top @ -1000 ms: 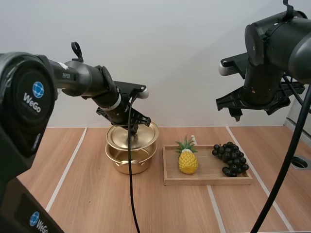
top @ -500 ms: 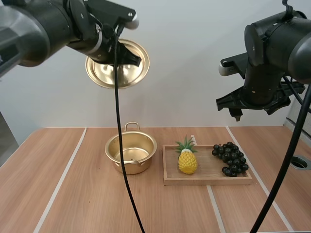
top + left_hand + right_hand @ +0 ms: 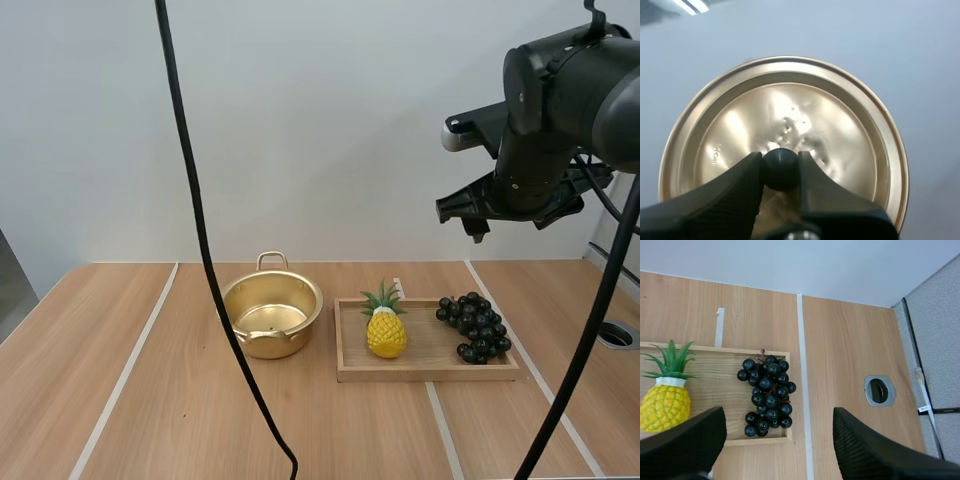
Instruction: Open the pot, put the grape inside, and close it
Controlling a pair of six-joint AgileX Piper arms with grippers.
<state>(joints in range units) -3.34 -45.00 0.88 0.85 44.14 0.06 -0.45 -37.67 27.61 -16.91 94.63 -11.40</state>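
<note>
The round gold metal pot (image 3: 290,338) sits open on the light wooden table (image 3: 150,400), left of centre, its inside bare and shiny, with 1 small loop handle at the back rim and another at the front. Its round gold lid (image 3: 790,115) is off the pot, with pale wall behind it. The left gripper (image 3: 781,160) holds the lid by the black ball knob (image 3: 781,170), and the 2 black fingers (image 3: 740,185) are clamped on either side of that knob.

Just right of the pot lies a shallow rectangular wooden tray (image 3: 430,372). The bunch of dark, nearly black grapes (image 3: 475,327) rests on the tray's right end, reaching its right edge. A small yellow pineapple with a green crown (image 3: 386,330) stands at the tray's left end, apart from the grapes.

The right gripper (image 3: 779,411) hangs high above the tray's right end, well clear of the grapes. Its 2 black fingers (image 3: 865,450) stand wide apart with nothing between them, and the grapes show below the gap. A round metal-ringed hole (image 3: 879,390) is set in the table right of the tray.
</note>
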